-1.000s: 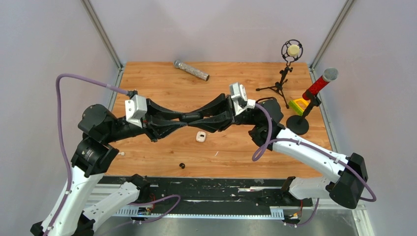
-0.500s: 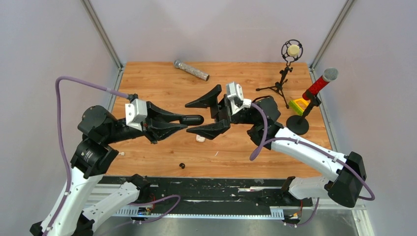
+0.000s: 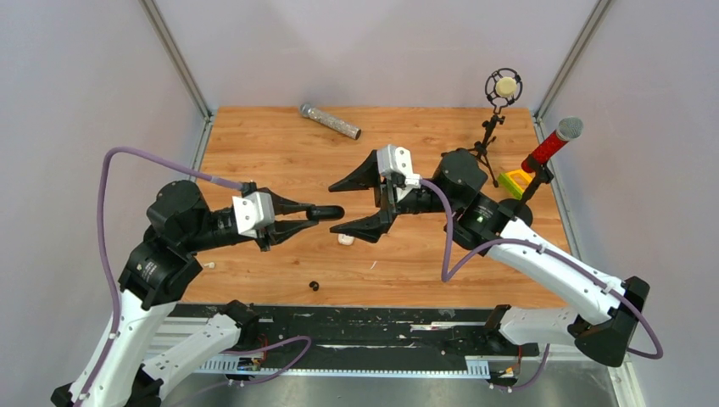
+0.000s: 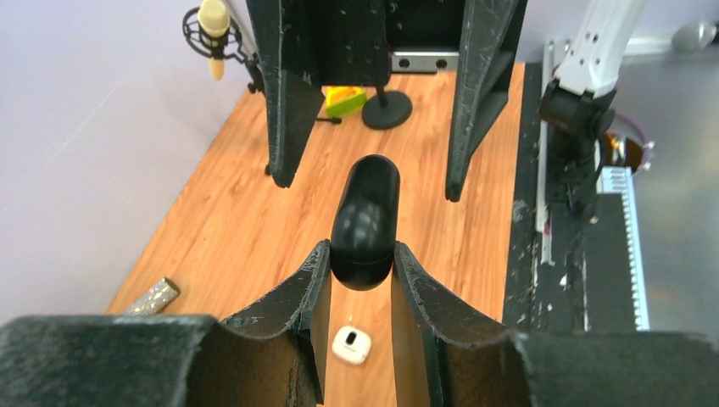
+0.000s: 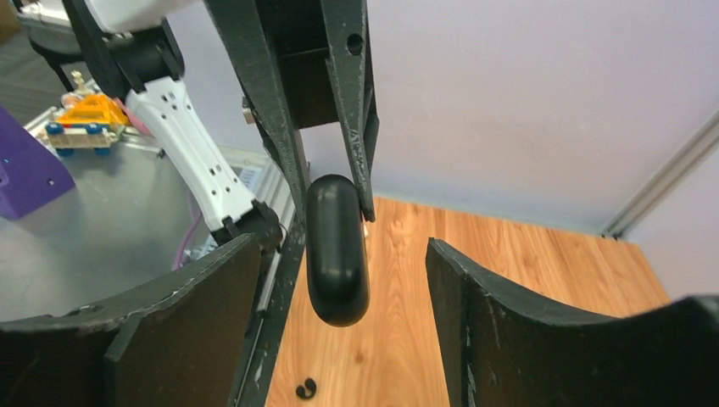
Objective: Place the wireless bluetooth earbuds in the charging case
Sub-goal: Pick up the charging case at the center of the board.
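My left gripper [image 3: 310, 215] is shut on a black oblong charging case [image 3: 329, 211], held closed above the table; the left wrist view shows the case [image 4: 365, 219] clamped between my fingertips. My right gripper [image 3: 334, 207] is open, its jaws spread wide on either side of the case's free end without touching it; the case [image 5: 337, 248] hangs between them in the right wrist view. A small white rounded-square thing lies on the table below the grippers and also shows in the left wrist view [image 4: 351, 344]. The black earbud [image 3: 314, 286] lies near the front edge and also shows in the right wrist view [image 5: 306, 389].
A silver microphone [image 3: 330, 121] lies at the back. A shock-mount mic on a tripod [image 3: 502, 87], a red microphone on a stand [image 3: 551, 144] and a yellow-green block [image 3: 511, 181] stand at the right. A white fleck [image 3: 209, 265] lies at the left edge.
My right gripper has opened and let go of the case, which both grippers held a second ago. The left gripper has sunk slightly and tilted with the case.
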Robot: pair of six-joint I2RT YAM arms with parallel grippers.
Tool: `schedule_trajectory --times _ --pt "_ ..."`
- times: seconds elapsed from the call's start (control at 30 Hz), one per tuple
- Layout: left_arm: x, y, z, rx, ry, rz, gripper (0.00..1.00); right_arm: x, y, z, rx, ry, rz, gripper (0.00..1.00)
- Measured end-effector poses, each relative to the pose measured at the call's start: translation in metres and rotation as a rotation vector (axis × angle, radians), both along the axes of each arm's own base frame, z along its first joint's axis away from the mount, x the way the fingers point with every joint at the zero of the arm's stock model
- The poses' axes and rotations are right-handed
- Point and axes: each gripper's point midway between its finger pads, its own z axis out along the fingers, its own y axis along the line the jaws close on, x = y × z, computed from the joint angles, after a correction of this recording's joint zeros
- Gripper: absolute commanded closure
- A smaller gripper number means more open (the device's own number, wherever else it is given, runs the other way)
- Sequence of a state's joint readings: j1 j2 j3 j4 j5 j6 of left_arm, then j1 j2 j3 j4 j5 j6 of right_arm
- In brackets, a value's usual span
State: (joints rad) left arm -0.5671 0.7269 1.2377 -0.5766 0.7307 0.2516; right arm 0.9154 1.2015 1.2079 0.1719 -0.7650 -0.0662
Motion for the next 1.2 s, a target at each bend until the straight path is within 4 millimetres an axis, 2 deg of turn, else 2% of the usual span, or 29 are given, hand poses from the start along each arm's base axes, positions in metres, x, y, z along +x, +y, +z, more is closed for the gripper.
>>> schedule_trajectory --times 0.17,0.27,0.37,0.43,0.6,0.63,0.7,0.73,0.77,0.8,0.87,1.03,1.2 --pt "0.006 0.003 -0.018 0.087 -0.028 0.006 1.0 0.011 0.001 -0.022 -0.11 0.021 -0.053 0.36" --pt "0.009 0.004 -0.024 0.116 -0.04 0.01 1.0 0.017 0.004 -0.04 -0.171 0.039 -0.071 0.48" --pt "0.01 0.004 -0.027 0.129 -0.044 0.011 1.0 0.022 0.007 -0.054 -0.219 0.057 -0.075 0.52" --pt "0.011 0.005 -0.027 0.131 -0.046 0.014 1.0 0.023 0.009 -0.059 -0.236 0.065 -0.073 0.61" --pt "0.013 0.006 -0.029 0.137 -0.038 0.027 1.0 0.022 0.01 -0.063 -0.254 0.063 -0.057 0.97" --pt "0.013 0.006 -0.029 0.137 -0.032 0.028 1.0 0.021 0.01 -0.063 -0.254 0.057 -0.053 1.0" --pt "0.012 0.006 -0.03 0.134 -0.021 0.028 0.9 0.02 0.01 -0.063 -0.253 0.047 -0.046 1.0" --pt "0.012 0.006 -0.03 0.132 -0.017 0.029 0.73 0.019 0.01 -0.063 -0.254 0.045 -0.04 1.0" --pt "0.011 0.006 -0.029 0.131 -0.016 0.029 0.63 0.019 0.01 -0.063 -0.254 0.044 -0.039 1.0" --pt "0.011 0.006 -0.029 0.127 -0.014 0.028 0.48 0.018 0.01 -0.063 -0.253 0.044 -0.035 1.0" --pt "0.009 0.005 -0.027 0.116 -0.009 0.023 0.35 0.016 0.009 -0.061 -0.247 0.048 -0.028 1.0" --pt "0.002 0.003 -0.021 0.08 0.021 0.007 0.31 0.005 0.005 -0.048 -0.196 0.05 0.007 1.0" --pt "-0.001 0.0 -0.015 0.049 0.047 -0.009 0.42 -0.011 -0.001 -0.027 -0.128 0.026 0.075 1.0"
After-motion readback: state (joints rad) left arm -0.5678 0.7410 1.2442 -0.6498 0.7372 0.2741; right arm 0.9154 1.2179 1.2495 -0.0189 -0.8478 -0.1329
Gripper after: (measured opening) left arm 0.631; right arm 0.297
